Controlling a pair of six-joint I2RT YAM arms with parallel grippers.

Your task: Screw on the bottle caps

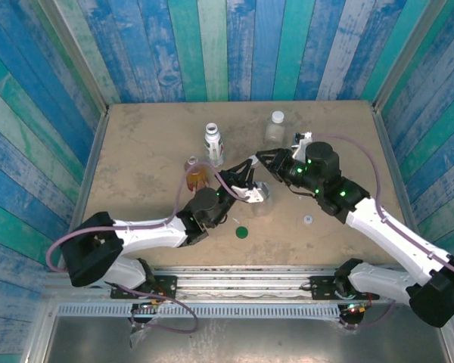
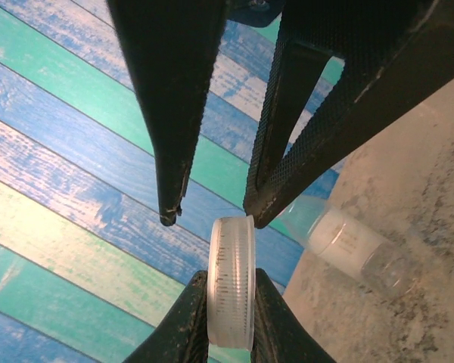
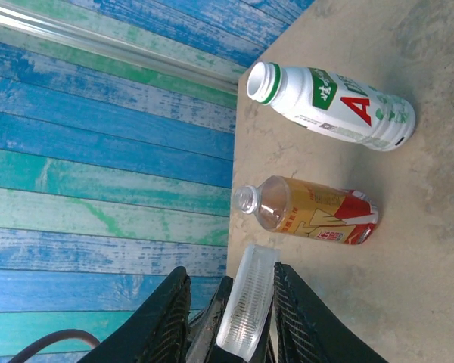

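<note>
White bottle cap (image 2: 231,257) sits edge-on, clamped between the fingers of left gripper (image 2: 231,283). Right gripper (image 3: 231,272) is part-open, jaws straddling the same cap. White-labelled bottle (image 3: 333,106) and amber bottle (image 3: 310,210) stand just beyond right gripper, both uncapped.

The clear bottle (image 2: 348,249) is blurred; the pale disc (image 1: 308,220) on the tabletop (image 1: 151,151) is too small to identify

There are four bottles (image 1: 213,144), three pale caps (image 2: 231,283) and one dark green cap (image 1: 241,231).
</note>
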